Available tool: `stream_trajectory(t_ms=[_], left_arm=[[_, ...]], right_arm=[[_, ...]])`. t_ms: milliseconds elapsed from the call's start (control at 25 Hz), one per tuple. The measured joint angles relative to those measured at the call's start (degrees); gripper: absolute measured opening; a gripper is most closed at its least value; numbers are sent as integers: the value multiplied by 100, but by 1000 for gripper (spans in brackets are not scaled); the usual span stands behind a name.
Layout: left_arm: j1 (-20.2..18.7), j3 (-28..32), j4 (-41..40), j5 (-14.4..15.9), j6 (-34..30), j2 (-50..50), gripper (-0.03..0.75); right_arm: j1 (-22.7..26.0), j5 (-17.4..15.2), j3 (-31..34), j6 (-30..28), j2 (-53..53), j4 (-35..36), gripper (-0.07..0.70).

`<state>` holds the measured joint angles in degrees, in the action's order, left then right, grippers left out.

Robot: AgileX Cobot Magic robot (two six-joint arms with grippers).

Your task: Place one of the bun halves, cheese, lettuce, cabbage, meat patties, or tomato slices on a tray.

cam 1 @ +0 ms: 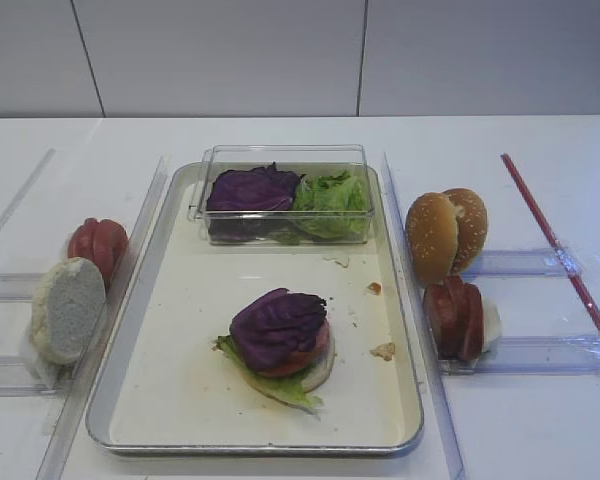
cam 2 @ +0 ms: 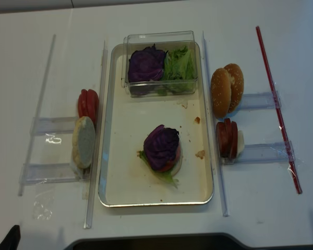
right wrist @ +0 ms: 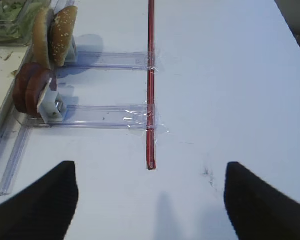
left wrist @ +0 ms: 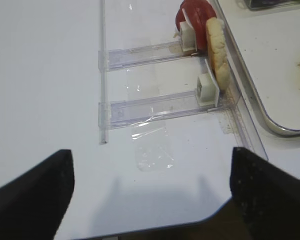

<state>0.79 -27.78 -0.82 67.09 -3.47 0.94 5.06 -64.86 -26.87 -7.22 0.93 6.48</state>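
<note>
A deep purple, wavy-veined cabbage leaf is seen lying on top of a small stack in the lower middle of the large silver-rimmed, cream-white rectangular tray. Beneath it a bright red tomato slice is glimpsed, then a pale green frilly lettuce leaf, and a pale bun half at the bottom edge. More purple cabbage and green lettuce are held in the small clear plastic box at the far end of the tray. Crumbs are scattered on the tray surface.

To the left of the tray, red tomato slices and a white-faced bun half are stood on edge in narrow clear plastic racks. To the right, two sesame-speckled golden bun halves and dark reddish-brown meat patties are stood in their own racks, with a thin red strip taped across them.

The left gripper is held back over the bare white table, near the left racks, its two dark fingers spread wide with nothing between them. The right gripper is likewise held above the table near the end of the red strip, fingers parted wide and nothing gripped.
</note>
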Motion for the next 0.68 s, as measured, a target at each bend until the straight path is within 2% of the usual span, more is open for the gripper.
stream_trajectory(t_ms=[680], left_arm=[[0,0,0,0,0,0,608]], right_arm=[[0,0,0,3,0,0,624]])
